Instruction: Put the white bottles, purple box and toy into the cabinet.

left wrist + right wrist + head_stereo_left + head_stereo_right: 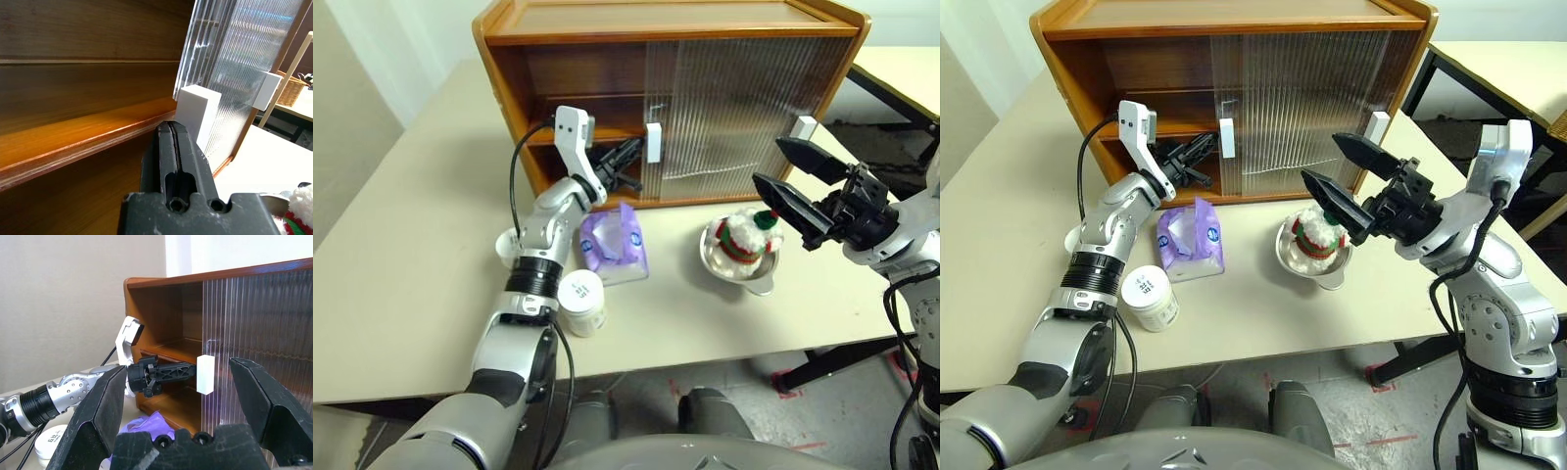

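Note:
The wooden cabinet (568, 20) stands at the back of the table, its left half open and both ribbed doors slid right. My left gripper (634, 159) is shut and empty, its tip just left of a door's white handle (653, 142), at the height of the inner shelf (73, 142). The purple box (615, 245) lies below it on the table. One white bottle (580, 302) stands beside my left forearm, another (506, 245) is partly hidden behind it. The toy (744, 235) sits in a metal bowl (756, 276). My right gripper (767, 162) hangs open above and to the right of the toy.
A second white handle (803, 127) sits on the right door near my right gripper. Another table (901, 69) stands at the far right, past a gap. A wicker basket (288, 88) rests on it. The cream tabletop (401, 245) stretches left of the cabinet.

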Action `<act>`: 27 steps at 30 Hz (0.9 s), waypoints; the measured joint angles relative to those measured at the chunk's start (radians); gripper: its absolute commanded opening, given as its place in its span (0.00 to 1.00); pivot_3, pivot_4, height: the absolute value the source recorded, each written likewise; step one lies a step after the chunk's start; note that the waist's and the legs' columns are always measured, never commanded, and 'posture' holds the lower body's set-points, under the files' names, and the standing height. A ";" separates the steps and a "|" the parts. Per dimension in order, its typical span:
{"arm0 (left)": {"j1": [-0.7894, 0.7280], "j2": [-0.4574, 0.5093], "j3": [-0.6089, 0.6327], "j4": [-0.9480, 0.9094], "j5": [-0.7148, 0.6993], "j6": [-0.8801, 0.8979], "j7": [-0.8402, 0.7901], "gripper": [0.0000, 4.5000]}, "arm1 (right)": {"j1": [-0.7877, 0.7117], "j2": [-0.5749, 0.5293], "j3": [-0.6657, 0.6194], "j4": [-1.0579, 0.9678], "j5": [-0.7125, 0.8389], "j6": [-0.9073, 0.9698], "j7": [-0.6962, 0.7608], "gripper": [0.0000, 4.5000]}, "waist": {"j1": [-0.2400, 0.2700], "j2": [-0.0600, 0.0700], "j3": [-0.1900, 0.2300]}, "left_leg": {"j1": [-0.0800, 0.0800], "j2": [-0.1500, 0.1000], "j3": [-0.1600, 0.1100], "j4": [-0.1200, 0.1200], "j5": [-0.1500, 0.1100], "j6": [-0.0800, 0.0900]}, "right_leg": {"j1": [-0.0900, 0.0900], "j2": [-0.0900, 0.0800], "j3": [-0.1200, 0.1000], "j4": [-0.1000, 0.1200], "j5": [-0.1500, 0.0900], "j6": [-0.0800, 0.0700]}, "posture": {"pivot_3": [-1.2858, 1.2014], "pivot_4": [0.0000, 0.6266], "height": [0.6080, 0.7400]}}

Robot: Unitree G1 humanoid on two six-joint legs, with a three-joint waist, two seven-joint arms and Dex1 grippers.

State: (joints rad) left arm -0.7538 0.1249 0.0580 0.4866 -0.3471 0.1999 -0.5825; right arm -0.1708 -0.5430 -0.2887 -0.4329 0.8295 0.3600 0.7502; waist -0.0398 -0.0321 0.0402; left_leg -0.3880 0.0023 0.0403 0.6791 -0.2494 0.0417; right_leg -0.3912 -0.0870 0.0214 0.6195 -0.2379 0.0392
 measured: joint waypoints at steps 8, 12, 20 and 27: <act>-0.015 -0.021 -0.002 0.008 0.008 -0.008 -0.012 0.00 | 0.006 0.000 0.000 -0.001 0.000 0.000 -0.002 1.00 | -0.001 0.000 0.000 | 0.000 0.000 0.000 0.000 0.000 0.000 | 0.000 0.000 0.000 0.000 0.000 0.000 | 0.46 0.00 1.00; -0.021 -0.029 -0.003 0.033 0.014 -0.018 -0.016 0.00 | 0.007 0.000 0.000 -0.001 0.000 0.000 -0.002 1.00 | -0.001 0.000 0.000 | 0.000 0.000 0.000 0.000 0.000 0.000 | 0.000 0.000 0.000 0.000 0.000 0.000 | 0.47 0.00 1.00; -0.020 -0.023 0.002 0.027 0.015 -0.021 -0.016 0.00 | 0.006 0.000 -0.001 -0.001 0.000 0.000 -0.001 1.00 | -0.001 0.000 0.000 | 0.000 0.000 0.000 0.000 0.000 0.000 | 0.000 0.000 0.000 0.000 0.000 0.000 | 0.47 0.00 1.00; 0.007 0.005 0.017 -0.118 -0.006 0.033 0.003 0.00 | -0.003 0.000 0.001 0.004 0.000 0.000 0.006 1.00 | 0.000 0.000 0.000 | 0.000 0.000 0.000 0.000 0.000 0.000 | 0.000 0.000 0.000 0.000 0.000 0.000 | 0.48 0.00 1.00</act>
State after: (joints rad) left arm -0.7472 0.1295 0.0755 0.3684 -0.3534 0.2332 -0.5794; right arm -0.1743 -0.5434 -0.2880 -0.4292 0.8294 0.3600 0.7560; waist -0.0397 -0.0319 0.0403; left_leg -0.3880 0.0025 0.0403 0.6790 -0.2495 0.0416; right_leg -0.3912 -0.0870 0.0216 0.6193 -0.2379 0.0394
